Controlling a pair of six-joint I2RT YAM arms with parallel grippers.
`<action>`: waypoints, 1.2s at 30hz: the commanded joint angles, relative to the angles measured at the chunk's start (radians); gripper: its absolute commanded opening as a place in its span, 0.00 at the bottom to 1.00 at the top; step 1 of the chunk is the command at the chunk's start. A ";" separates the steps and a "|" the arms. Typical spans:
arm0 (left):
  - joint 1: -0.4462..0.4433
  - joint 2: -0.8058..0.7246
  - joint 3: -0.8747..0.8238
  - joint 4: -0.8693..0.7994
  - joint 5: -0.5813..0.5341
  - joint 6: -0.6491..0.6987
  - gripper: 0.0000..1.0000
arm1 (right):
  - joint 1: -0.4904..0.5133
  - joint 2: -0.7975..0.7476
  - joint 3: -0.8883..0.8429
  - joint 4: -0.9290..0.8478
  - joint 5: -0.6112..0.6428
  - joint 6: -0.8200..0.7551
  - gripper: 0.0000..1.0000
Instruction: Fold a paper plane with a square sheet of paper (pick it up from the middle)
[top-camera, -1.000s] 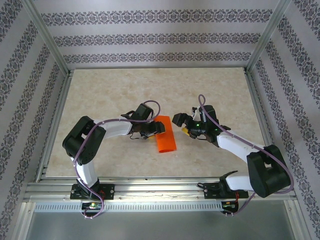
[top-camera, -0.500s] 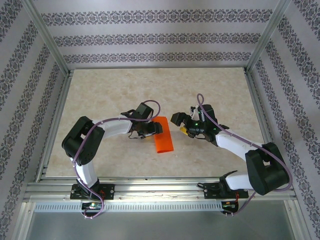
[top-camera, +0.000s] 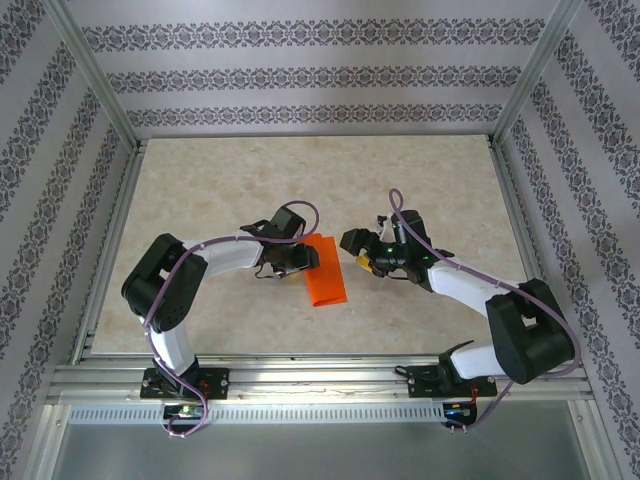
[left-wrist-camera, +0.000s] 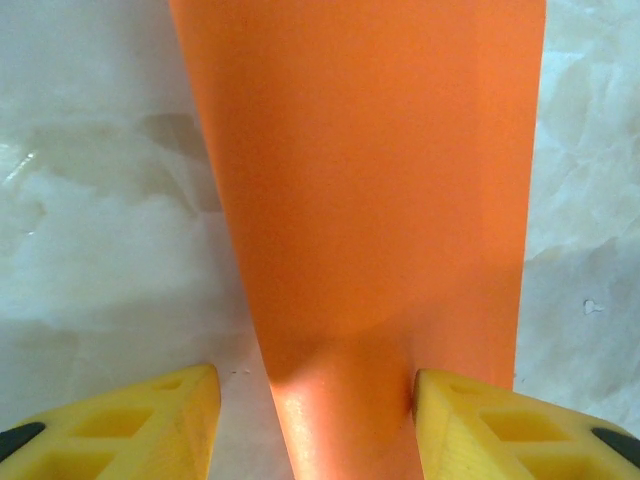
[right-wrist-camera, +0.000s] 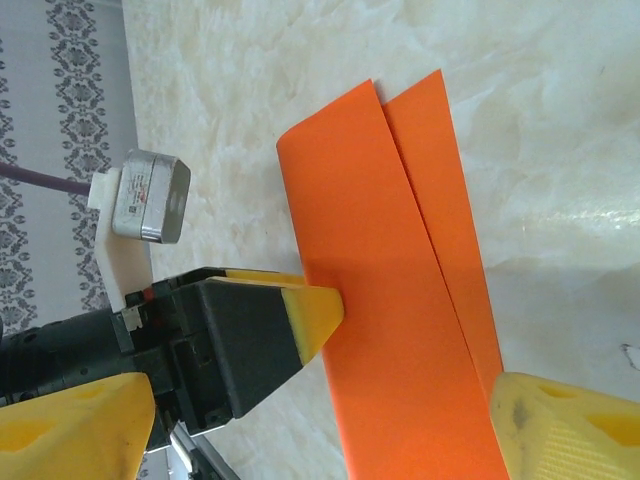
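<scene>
So at this moment the left claw (top-camera: 309, 260) was down low at the near-left edge of the square sheet of paper (top-camera: 324, 275). Its jaws were apart, straddling the long left edge of the strip. In the left wrist view one yellow fingertip (left-wrist-camera: 150, 415) had a bare gap of worktop (top-camera: 200, 190) beside it, while the other sat over the paper, in from its edge. Open then, not pinching anything.

The sheet itself lay in the middle of the worktop between the two arms. It was already folded into a long strip. The right wrist view showed two layers lying slightly offset, so the edges weren't quite lined up.

Over on the right, the right claw (top-camera: 357, 252) hung just beside the paper's far-right corner, jaws spread wide and holding nothing.

My take on handling: the stuff looked thin, feather-light and floppy, so it'd likely slide on that smooth worktop rather than stay put. It also looked like it would crease anywhere it got squeezed. I'd pin one end flat and take it along the folded edge near the middle, both layers together. Grabbing a loose corner would probably just peel the fold open.
</scene>
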 joint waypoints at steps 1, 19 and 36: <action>-0.003 -0.020 0.001 -0.042 -0.011 0.027 0.55 | 0.009 0.018 0.034 0.028 -0.026 0.006 0.84; -0.002 0.008 0.053 -0.127 -0.019 0.086 0.58 | 0.023 0.091 0.050 0.050 -0.054 0.021 0.62; -0.004 0.097 0.149 -0.180 0.030 0.100 0.61 | 0.043 0.218 0.110 -0.067 -0.053 -0.064 0.13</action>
